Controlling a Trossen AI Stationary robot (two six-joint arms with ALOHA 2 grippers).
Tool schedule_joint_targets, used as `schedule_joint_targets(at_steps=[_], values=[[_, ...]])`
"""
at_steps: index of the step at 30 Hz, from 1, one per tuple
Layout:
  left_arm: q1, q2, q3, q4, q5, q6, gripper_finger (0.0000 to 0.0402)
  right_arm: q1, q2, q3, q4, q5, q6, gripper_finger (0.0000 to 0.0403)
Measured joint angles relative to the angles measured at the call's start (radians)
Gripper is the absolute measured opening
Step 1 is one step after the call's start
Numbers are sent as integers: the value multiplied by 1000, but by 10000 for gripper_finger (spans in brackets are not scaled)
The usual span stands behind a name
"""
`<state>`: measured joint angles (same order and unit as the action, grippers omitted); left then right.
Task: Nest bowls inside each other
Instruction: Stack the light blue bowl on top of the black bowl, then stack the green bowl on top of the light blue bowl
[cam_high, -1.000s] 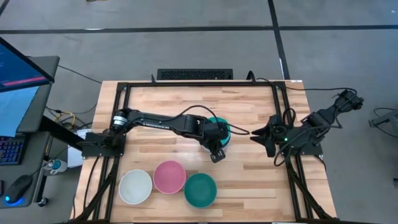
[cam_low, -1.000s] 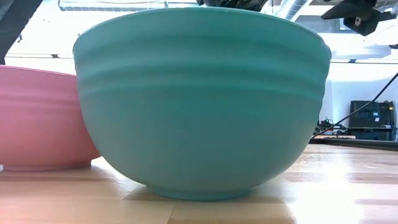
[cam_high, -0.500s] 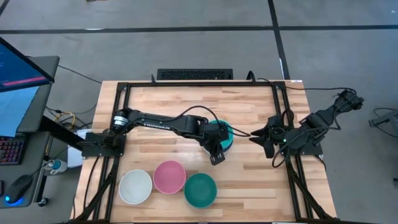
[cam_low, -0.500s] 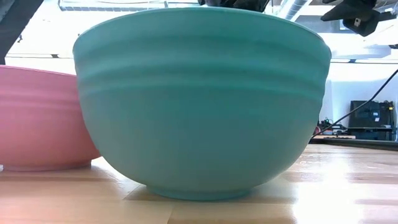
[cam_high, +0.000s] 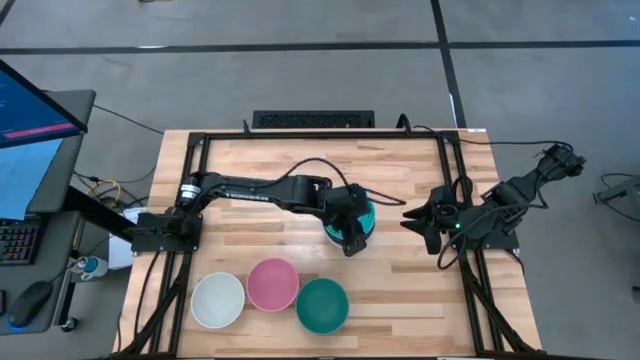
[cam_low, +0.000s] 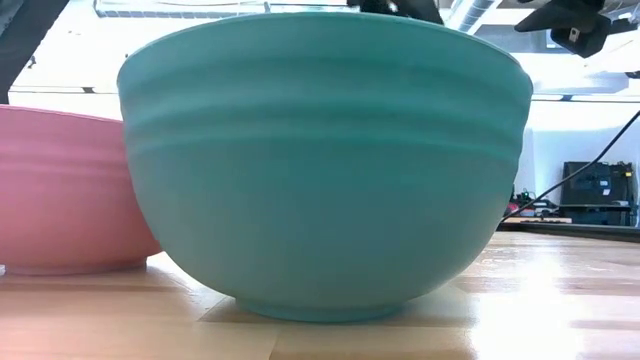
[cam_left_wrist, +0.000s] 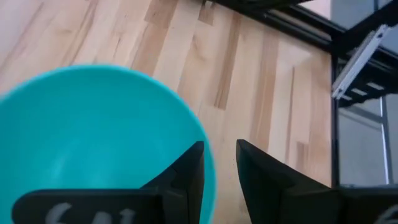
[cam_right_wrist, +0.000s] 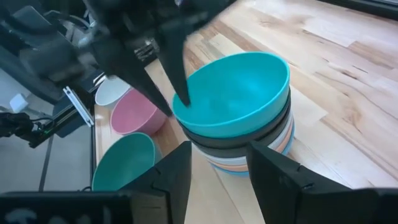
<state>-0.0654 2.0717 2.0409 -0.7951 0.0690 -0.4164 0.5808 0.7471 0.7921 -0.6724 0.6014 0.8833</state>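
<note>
The rim of a cyan-blue bowl has been released by the left end effector, one finger inside and one outside; that bowl sits tilted atop a stack of bowls at mid-counter. White, pink and dark teal bowls are lined up along the near edge. The right end effector is held open at the counter's right side.

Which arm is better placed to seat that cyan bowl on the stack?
Left. Its tool already straddles the cyan bowl's rim, with the bowl tilted atop the stack. The right tool waits open beside the stack, holding nothing.
</note>
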Motion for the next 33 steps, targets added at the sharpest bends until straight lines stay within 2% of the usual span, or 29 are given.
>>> schedule_joint_targets(at_steps=[8, 13, 17, 23, 30, 33], values=[[-39, -1, 160, -323, 2, 94, 84, 0, 0, 0, 0, -1, 0, 175], [-83, -10, 204, -477, -70, 127, 84, 0, 0, 0, 0, -1, 0, 175], [-125, -40, 251, -541, -121, 77, 84, 0, 0, 0, 0, -1, 0, 175], [-207, -110, 312, -658, -308, -22, 84, 0, 0, 0, 3, -2, 0, 175], [-298, -252, 306, -768, -501, -210, 84, 0, 0, 0, 1, -2, 0, 175], [-334, -282, 306, -778, -598, -194, 84, 0, 0, 0, 2, -2, 7, 175]])
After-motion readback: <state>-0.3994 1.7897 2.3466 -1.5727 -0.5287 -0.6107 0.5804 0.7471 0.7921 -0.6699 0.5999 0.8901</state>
